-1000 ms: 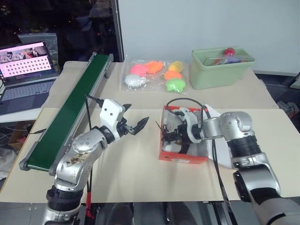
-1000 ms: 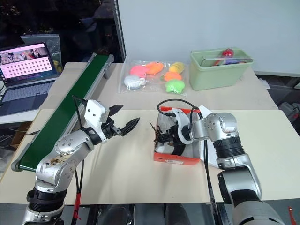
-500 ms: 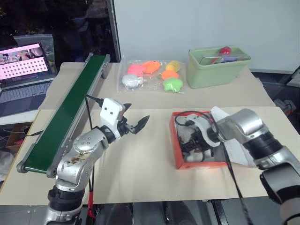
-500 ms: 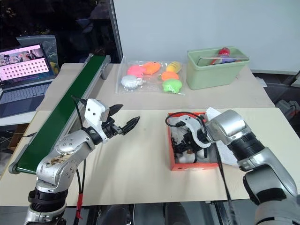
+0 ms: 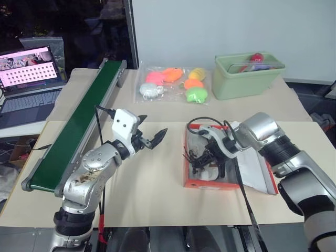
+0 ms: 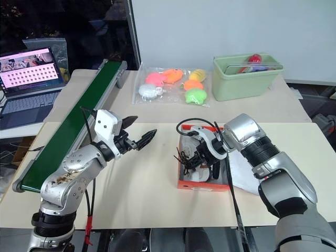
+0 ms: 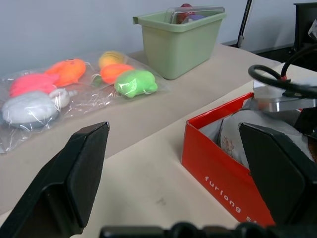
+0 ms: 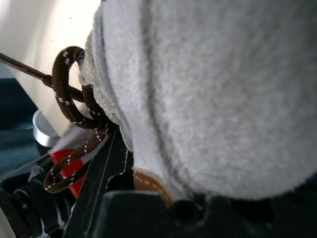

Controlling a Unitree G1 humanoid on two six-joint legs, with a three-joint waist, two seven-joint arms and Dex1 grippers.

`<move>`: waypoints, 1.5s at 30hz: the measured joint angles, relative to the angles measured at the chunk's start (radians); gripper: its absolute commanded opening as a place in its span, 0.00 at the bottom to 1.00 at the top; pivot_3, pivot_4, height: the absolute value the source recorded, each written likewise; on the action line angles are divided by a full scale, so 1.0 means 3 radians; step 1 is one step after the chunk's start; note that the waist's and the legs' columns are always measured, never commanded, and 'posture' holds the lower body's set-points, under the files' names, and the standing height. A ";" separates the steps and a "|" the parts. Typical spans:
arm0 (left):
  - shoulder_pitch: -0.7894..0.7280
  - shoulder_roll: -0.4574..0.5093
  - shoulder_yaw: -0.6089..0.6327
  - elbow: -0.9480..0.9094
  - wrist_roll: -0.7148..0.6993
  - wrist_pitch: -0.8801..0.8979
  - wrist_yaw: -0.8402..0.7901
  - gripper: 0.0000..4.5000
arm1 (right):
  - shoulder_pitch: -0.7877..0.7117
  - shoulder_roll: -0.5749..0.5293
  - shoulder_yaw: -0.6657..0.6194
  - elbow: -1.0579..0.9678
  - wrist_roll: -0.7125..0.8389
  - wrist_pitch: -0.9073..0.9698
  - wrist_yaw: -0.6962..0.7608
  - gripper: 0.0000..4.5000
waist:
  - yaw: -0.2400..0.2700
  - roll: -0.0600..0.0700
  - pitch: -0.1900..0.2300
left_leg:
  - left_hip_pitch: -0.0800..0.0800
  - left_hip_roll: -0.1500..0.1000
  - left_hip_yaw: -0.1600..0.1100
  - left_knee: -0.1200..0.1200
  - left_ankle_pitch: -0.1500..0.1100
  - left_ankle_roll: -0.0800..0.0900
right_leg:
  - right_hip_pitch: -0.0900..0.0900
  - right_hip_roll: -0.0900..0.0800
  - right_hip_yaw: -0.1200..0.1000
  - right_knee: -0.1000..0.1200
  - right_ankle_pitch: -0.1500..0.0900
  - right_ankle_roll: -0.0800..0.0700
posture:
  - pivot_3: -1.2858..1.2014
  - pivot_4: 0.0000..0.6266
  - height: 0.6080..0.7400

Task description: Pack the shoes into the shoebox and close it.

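the red cardboard shoebox reads "furlong" in white on its side. right gripper is down inside it, clamped on a fuzzy cream shoe with speckled brown rope laces. left gripper hovers wide open beside the box.

Green conveyor belt at 9 o'clock. Open laptop at 10. Bagged soft toys at 12. Pale green tub at 1.
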 measured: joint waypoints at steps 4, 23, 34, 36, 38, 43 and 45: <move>-0.0015 0.0000 0.0000 0.0000 -0.0002 0.0032 -0.0002 1.00 | 0.0008 0.0100 -0.0083 0.0014 -0.0033 0.0140 -0.0091 0.92 | -0.0009 0.0000 0.0000 | 0.0001 0.0000 0.0000 0.0000 0.0000 0.0000 | 0.0000 0.0000 0.0000 0.0002 0.0000 0.0000 | 0.52 0.24 0.92; -0.0026 0.0000 0.0003 -0.0006 0.0000 0.0062 -0.0011 1.00 | 0.0151 -0.0302 -0.0517 -0.0820 -0.0240 -0.0208 -0.0322 0.99 | -0.0004 0.0000 0.0000 | -0.0001 -0.0001 0.0000 0.0000 0.0000 0.0000 | -0.0001 -0.0001 0.0000 0.0000 0.0000 0.0001 | 0.52 0.24 0.92; -0.0157 0.0004 0.0008 0.0083 0.0001 0.0055 -0.0044 1.00 | 0.0533 -0.0121 -0.1010 -0.1560 -0.0159 -0.0056 -0.0568 0.99 | 0.0011 -0.0001 -0.0001 | -0.0001 -0.0001 -0.0001 0.0000 0.0000 0.0000 | 0.0000 -0.0001 0.0000 0.0002 0.0000 0.0000 | 0.52 0.24 0.92; -0.0161 0.0013 0.0017 0.0090 0.0001 0.0055 -0.0050 1.00 | 0.0764 -0.0034 -0.1077 -0.1676 -0.0134 0.0096 -0.0700 0.99 | 0.0025 -0.0001 0.0000 | -0.0003 -0.0002 0.0000 0.0000 0.0000 0.0000 | -0.0002 -0.0002 0.0000 0.0002 0.0000 0.0000 | 0.52 0.24 0.92; -0.0162 0.0026 0.0030 0.0089 0.0000 0.0055 -0.0060 1.00 | 0.0861 0.0049 -0.1238 -0.1750 -0.0098 0.0268 -0.0821 0.99 | 0.0027 -0.0001 -0.0001 | -0.0002 -0.0001 0.0001 0.0001 0.0000 0.0000 | -0.0002 -0.0002 0.0001 0.0004 0.0000 0.0000 | 0.52 0.24 0.92; -0.0158 0.0045 0.0047 0.0083 -0.0001 0.0056 -0.0079 1.00 | 0.1065 0.0300 -0.1760 -0.1895 -0.0041 0.0573 -0.1184 0.99 | 0.0031 -0.0001 -0.0001 | 0.0003 0.0000 0.0000 0.0001 0.0000 0.0000 | 0.0002 0.0001 0.0001 0.0006 0.0000 0.0000 | 0.52 0.24 0.92; -0.0151 0.0050 0.0055 0.0082 -0.0002 0.0057 -0.0079 1.00 | 0.1131 0.0387 -0.1866 -0.1896 -0.0004 0.0598 -0.1331 0.99 | 0.0027 -0.0001 -0.0001 | 0.0002 -0.0001 0.0001 0.0001 0.0000 0.0000 | 0.0001 0.0000 0.0002 0.0005 0.0000 0.0000 | 0.52 0.24 0.92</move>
